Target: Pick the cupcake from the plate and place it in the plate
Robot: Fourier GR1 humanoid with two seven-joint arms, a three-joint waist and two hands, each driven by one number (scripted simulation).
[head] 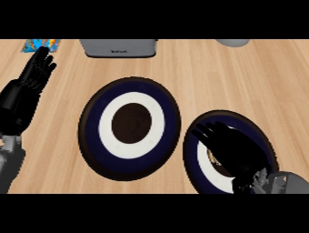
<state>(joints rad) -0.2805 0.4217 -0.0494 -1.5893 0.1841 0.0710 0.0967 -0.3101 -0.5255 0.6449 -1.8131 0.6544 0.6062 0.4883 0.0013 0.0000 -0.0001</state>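
The right hand [232, 150] hangs over the near right plate [259, 132], hiding most of the cupcake [216, 159]. Its fingers are open and extended. It might bump the cupcake over. The left hand [31, 79] rests open, far left. The middle plate [130, 128] waits.

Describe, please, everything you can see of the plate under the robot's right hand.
The right plate is round, with a dark brown rim, a navy band and a white inner ring. It lies flat on the wooden counter, at the lower right, close beside the middle plate. The right hand is spread above it, hiding most of its centre; a small tan patch, perhaps the cupcake, shows beside the hand. Whether the fingers touch anything cannot be told.
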